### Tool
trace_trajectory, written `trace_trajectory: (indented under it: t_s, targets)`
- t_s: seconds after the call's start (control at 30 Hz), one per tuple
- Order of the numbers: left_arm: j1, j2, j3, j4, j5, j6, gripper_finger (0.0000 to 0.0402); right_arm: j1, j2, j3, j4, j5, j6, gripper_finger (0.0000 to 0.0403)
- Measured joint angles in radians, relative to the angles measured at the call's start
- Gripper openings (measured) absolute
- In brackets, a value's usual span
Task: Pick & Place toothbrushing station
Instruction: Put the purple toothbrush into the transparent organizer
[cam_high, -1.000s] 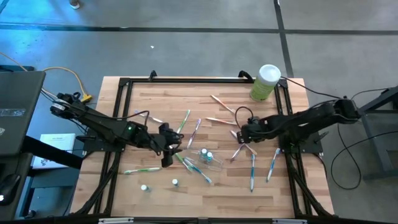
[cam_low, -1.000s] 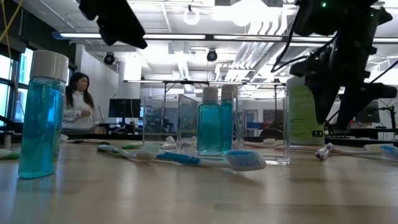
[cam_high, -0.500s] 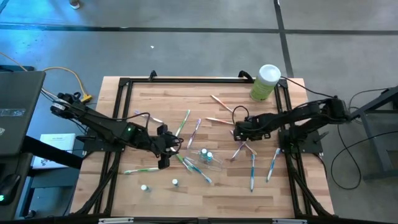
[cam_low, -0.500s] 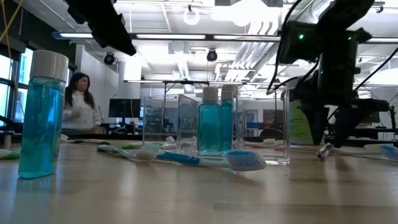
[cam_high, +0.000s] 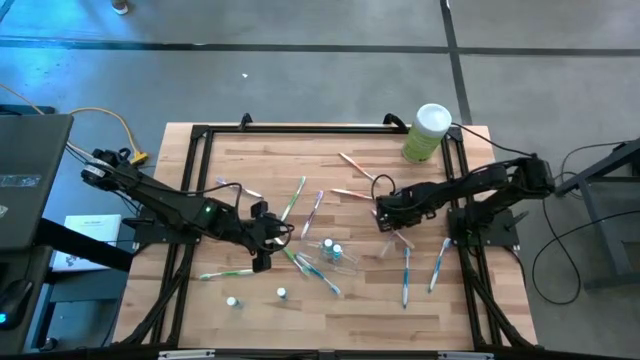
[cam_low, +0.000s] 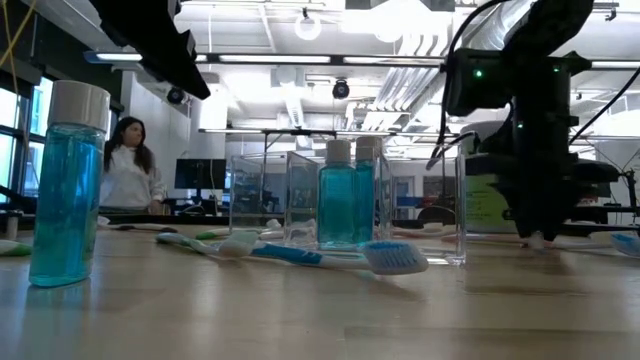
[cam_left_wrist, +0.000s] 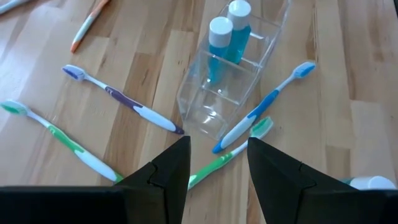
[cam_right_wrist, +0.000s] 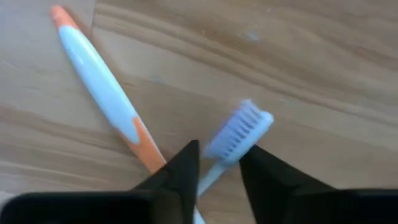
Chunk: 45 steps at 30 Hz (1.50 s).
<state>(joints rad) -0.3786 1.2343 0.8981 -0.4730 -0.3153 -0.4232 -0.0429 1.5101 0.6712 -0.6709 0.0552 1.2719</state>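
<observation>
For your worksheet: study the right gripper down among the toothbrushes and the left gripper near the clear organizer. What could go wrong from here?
1. The right gripper straddles a purple-bristled toothbrush close to its head; gripped there it may tilt or slip out when lifted.
2. An orange-and-white toothbrush lies crossed beside it and could get nudged or caught.
3. The left gripper, fingers open, hangs just short of the clear organizer holding two blue bottles; pushing forward might shove it.

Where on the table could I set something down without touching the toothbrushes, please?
Bare wood lies along the far edge left of the green canister, and at the near right corner. The middle, around the clear organizer, is crowded with scattered toothbrushes and both arms.
</observation>
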Motion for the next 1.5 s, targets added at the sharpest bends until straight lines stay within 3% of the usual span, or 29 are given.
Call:
trace_trajectory:
  t_s: [0.13, 0.43, 0.7, 0.83, 0.97, 1.3, 1.4, 1.5]
  targets:
    - [0.0, 0.0, -0.004, 0.0, 0.0, 0.0, 0.0155, 0.0, 0.0, 0.0, -0.014, 0.03, -0.088, 0.002]
    - [0.0, 0.0, -0.004, 0.001, 0.006, 0.007, 0.0155, 0.018, -0.018, 0.0, -0.02, 0.092, -0.183, 0.0013]
    - [0.001, 0.006, -0.005, 0.002, 0.003, 0.005, 0.0155, 0.145, -0.134, 0.109, -0.038, 0.388, -0.227, 0.0013]
    - [0.001, 0.006, -0.005, 0.006, 0.004, -0.052, 0.0155, 0.272, -0.203, 0.162, -0.014, 0.601, -0.259, 0.0013]
    - [0.001, 0.006, -0.005, 0.007, 0.004, -0.066, 0.0155, 0.414, -0.223, 0.167, 0.171, 0.772, -0.396, 0.0013]
    - [0.051, 0.006, -0.005, 0.018, 0.0, -0.061, 0.0155, 0.716, -0.165, 0.167, 0.688, 1.172, -0.912, 0.0013]
    - [0.07, 0.006, -0.005, 0.02, 0.0, -0.063, 0.0155, 0.745, -0.13, 0.167, 0.804, 1.206, -1.041, 0.0013]
    - [0.081, 0.006, -0.005, 0.036, -0.002, -0.063, 0.0155, 0.727, -0.075, 0.167, 0.921, 1.155, -1.148, 0.0013]
